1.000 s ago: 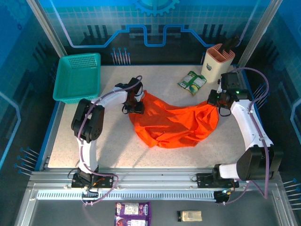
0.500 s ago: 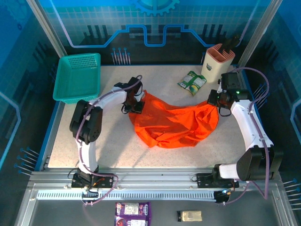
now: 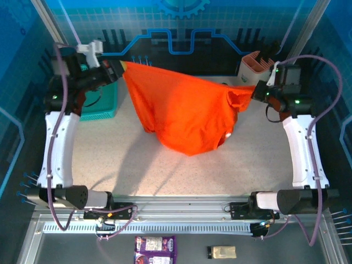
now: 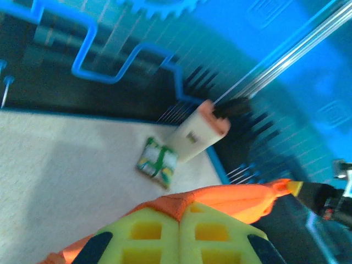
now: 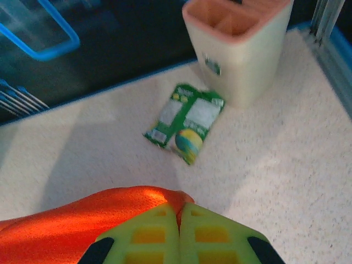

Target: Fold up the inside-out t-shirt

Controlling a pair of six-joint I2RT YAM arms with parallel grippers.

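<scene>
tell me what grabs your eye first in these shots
The bright orange t-shirt dominates: it hangs spread in mid-air over the middle of the table, pinched at its upper corners by the left end effector and the right end effector, both shut on the cloth. Next come the green packet and the beige holder beside it at the table's far right corner.

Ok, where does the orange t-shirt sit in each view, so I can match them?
Top external: the t-shirt hangs mid-frame, stretched between the left hand and the right hand.
Left wrist: t-shirt along the bottom edge, centre to right.
Right wrist: t-shirt in the bottom left corner.
Shared landmark: the cream holder, upper right in top external; holder mid-frame in left wrist; holder top right in right wrist.
</scene>
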